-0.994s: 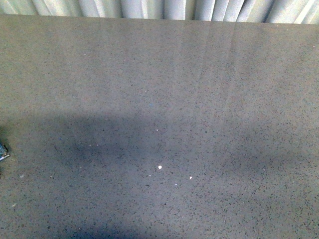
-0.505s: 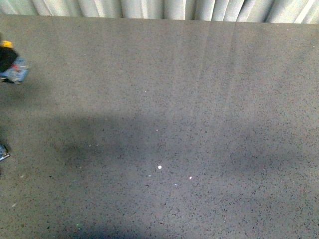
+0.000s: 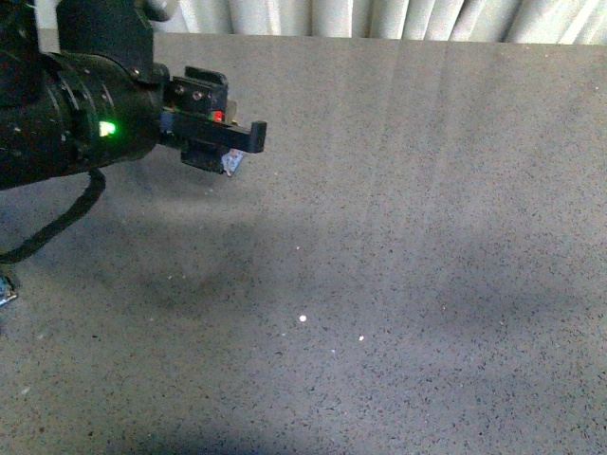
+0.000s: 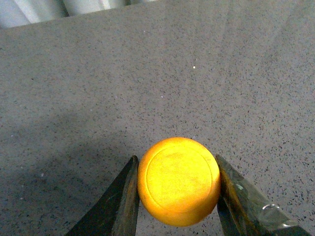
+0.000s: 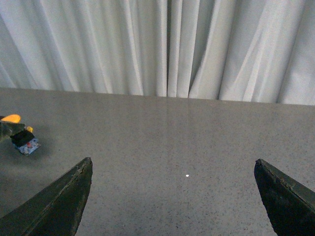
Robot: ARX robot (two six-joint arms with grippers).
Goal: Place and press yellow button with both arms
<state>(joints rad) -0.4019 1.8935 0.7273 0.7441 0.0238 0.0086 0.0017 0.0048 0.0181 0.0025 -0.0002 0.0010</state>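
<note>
Grey table (image 3: 427, 237): speckled stone-like top that fills the front view, with soft shadows across its near half
Specks (image 3: 303, 318): a few small white dots on the near middle of the table, well apart from both grippers
Right gripper (image 5: 172, 162): fingers (image 5: 59, 206) spread wide with only bare table between them; it does not show in the front view
Left arm (image 3: 66, 114): bulky and black, extending in from the far left of the front view, above the table; green light (image 3: 106, 127) lit on its side; black cable (image 3: 57, 223) hanging in a loop below it
Left gripper (image 4: 176, 162): fingers pinching the button, one on each side of the cap, both touching it
Button (image 4: 178, 181): round yellow cap facing the left wrist camera, held between the left fingers; in the front view only a corner of its blue-grey base peeks out under the gripper; the right wrist view shows it tilted, cap uppermost, base lowest, close over the far left part of the table; I cannot tell whether the base touches the table
Curtain (image 5: 167, 44): pale and pleated, hanging behind the far edge of the table
</note>
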